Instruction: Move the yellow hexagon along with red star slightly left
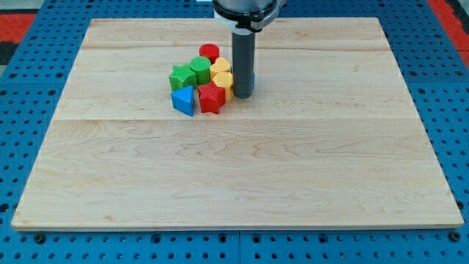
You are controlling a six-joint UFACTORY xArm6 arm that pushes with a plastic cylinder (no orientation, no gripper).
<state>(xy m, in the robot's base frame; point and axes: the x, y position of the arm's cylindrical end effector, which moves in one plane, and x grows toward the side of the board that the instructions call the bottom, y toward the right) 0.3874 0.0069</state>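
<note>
The blocks sit in one tight cluster left of the board's centre, toward the view's top. The yellow hexagon (223,81) lies on the cluster's right side, with the red star (211,97) touching it at its lower left. My tip (242,96) stands just right of the yellow hexagon, touching or nearly touching it. A second yellow block (219,67) sits just above the hexagon. A red cylinder (209,52) tops the cluster. Two green blocks (200,69) (182,77) lie to the left, and a blue triangle-like block (184,100) sits at the lower left.
The wooden board (242,176) lies on a blue perforated table (29,88). The arm's dark rod (243,62) comes down from the view's top and hides part of the board behind it.
</note>
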